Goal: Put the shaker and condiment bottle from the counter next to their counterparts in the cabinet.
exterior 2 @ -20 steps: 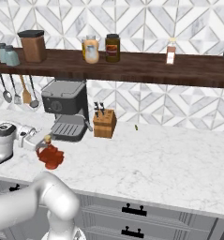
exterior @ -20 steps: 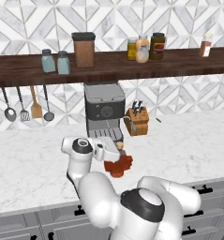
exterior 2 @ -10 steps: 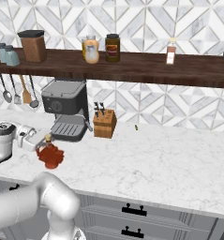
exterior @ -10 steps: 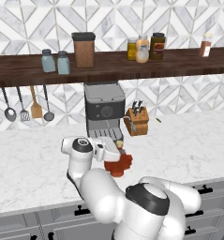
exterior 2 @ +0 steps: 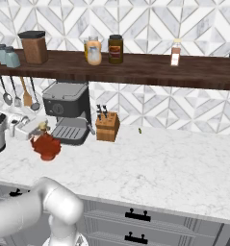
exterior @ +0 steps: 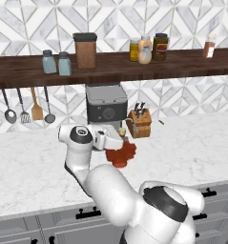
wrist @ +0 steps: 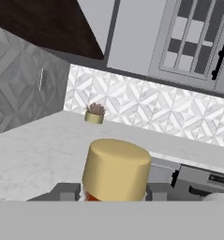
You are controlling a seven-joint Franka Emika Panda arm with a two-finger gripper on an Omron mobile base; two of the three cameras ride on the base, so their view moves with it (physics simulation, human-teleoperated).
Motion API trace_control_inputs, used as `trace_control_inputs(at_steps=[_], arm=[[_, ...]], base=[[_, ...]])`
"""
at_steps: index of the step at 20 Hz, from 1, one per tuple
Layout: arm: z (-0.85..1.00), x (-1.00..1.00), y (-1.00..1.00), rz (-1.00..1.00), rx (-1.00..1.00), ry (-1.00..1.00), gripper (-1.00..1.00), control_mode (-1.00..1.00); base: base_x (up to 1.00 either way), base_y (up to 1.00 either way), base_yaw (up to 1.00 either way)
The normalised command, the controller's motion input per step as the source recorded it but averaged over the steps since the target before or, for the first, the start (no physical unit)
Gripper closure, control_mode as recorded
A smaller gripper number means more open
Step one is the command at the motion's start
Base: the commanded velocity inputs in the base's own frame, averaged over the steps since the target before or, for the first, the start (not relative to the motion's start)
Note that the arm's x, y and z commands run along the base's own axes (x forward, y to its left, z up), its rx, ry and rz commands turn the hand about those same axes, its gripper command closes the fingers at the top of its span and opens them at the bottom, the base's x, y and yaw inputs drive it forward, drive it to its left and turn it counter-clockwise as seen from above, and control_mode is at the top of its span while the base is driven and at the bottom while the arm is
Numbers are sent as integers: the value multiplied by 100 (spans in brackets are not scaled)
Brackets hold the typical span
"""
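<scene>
Red-orange and squat, the bottle (exterior: 121,155) is held a little above the marble tabletop (exterior: 34,171) in front of the coffee machine (exterior: 105,107), with the knife block (exterior: 139,125) just to its right. The tool (exterior: 119,138) reaches in level from the left and is clenched on the bottle's neck, just under the tan stopper (wrist: 115,169); in the hand view a grey finger (wrist: 64,191) sits on each side of that stopper, touching the neck. From the right base view the bottle (exterior 2: 45,146) is beside the machine's drip tray, the tool (exterior 2: 32,130) at its neck.

Up on the dark wooden shelf (exterior: 182,64), two blue-grey shakers (exterior: 57,63) stand side by side near the left end, each with a dark cap. Just right of them is a brown canister (exterior: 85,50) with a black lid. Farther right a yellow jar, a cream jar and a dark brown jar (exterior: 146,48) cluster together, touching or nearly so. A slim red bottle (exterior: 209,46) stands apart near the right end. What the jars hold cannot be told beyond their colours.

Utensils (exterior: 28,107) hang below the shelf's left part, well apart from the bottle.
</scene>
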Motion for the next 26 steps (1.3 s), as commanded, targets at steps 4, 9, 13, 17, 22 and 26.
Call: trace_control_inputs(at_steps=[4, 9, 13, 17, 22, 26], arm=[[82, -49, -17, 12, 0, 0, 100, -100], [49, -100, -43, 19, -1, -14, 100, -100], [82, -77, -48, 19, 2, -12, 100, -100], [82, -77, -43, 21, 0, -11, 100, -100], [72, -83, -36, 27, 0, -6, 100, -100], [76, -81, -25, 27, 0, -3, 100, -100]], base=[[0, 0, 0], [0, 0, 0], [0, 0, 0], [0, 0, 0], [0, 0, 0], [0, 0, 0]])
